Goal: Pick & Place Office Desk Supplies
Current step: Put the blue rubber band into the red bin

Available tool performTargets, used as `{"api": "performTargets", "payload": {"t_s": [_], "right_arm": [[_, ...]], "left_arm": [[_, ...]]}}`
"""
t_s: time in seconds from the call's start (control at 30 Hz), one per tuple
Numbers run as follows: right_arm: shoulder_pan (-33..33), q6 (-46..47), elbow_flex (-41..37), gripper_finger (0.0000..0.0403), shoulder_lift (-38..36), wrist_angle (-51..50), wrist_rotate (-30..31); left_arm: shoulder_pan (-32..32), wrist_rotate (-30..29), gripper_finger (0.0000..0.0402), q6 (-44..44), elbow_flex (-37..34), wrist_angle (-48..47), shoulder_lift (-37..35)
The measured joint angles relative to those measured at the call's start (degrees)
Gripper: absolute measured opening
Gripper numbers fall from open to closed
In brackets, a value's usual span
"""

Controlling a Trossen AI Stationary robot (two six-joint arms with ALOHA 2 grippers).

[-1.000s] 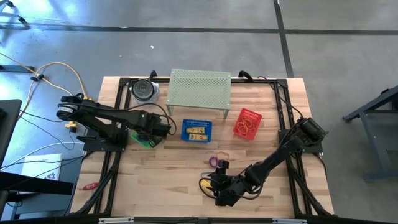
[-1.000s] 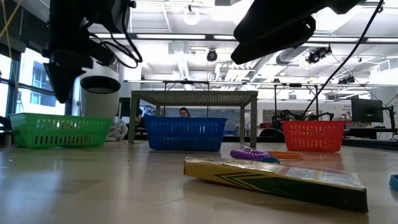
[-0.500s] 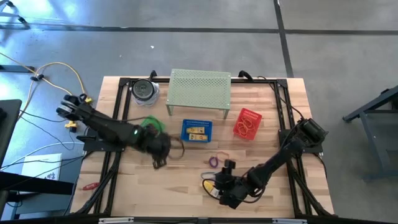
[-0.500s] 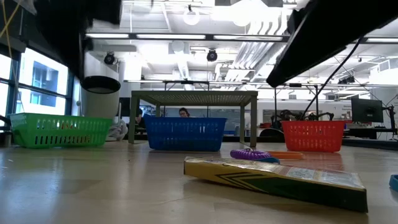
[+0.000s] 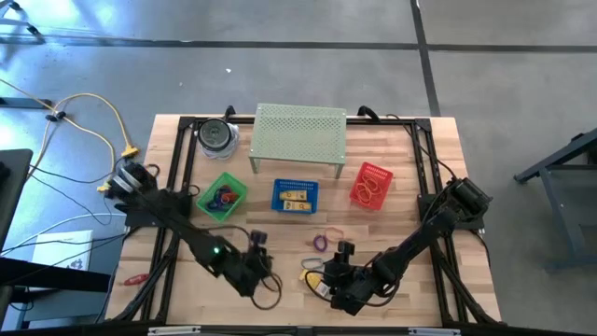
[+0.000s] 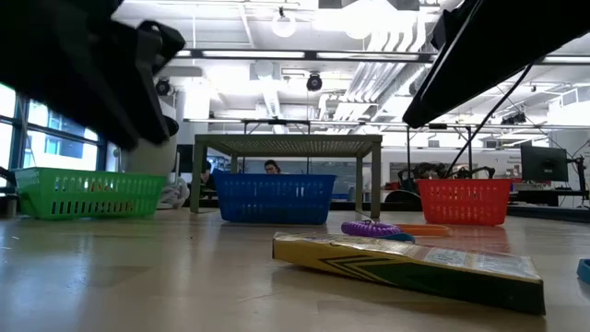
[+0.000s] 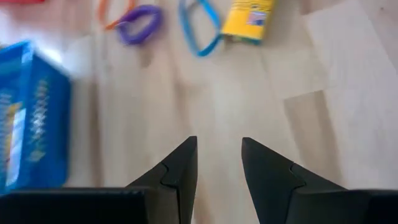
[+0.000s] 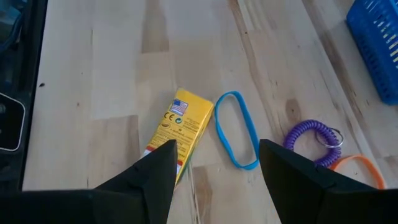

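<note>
With my right gripper (image 8: pixel 214 165) half open over the yellow cardboard box (image 8: pixel 177 127) and blue band loop (image 8: pixel 236 129) — left gripper (image 7: pixel 219 163) narrow, empty.

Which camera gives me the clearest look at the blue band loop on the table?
The right wrist view: the blue band loop lies whole and sharp beside the yellow box. The left wrist view shows it smaller and blurred; the high view barely shows it; the low view doesn't clearly show it.

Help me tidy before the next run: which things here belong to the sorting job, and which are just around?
Job:
yellow box
blue band
purple coil
orange band
green basket
blue basket
red basket

Around:
mesh shelf
round tin
yellow cable
</note>
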Motion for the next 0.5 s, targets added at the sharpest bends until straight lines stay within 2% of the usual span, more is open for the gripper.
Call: {"api": "performTargets", "payload": {"t_s": [0.23,0.33,0.5], "right_arm": [[0.0,0.0,0.0,0.0215,0.0,0.0,0.0],[0.0,-0.4,0.0,0.0215,0.0,0.0,0.0],[0.0,-1.0,0.0,0.0215,0.0,0.0,0.0]], "left_arm": [[1.1,-0.4,0.0118,7.3,0.0,14.4,6.3],[2.1,-0.6,0.0118,9.8,0.0,14.7,6.3],[2.7,-0.3,0.0118,9.1,0.0,13.4,6.3]]}}
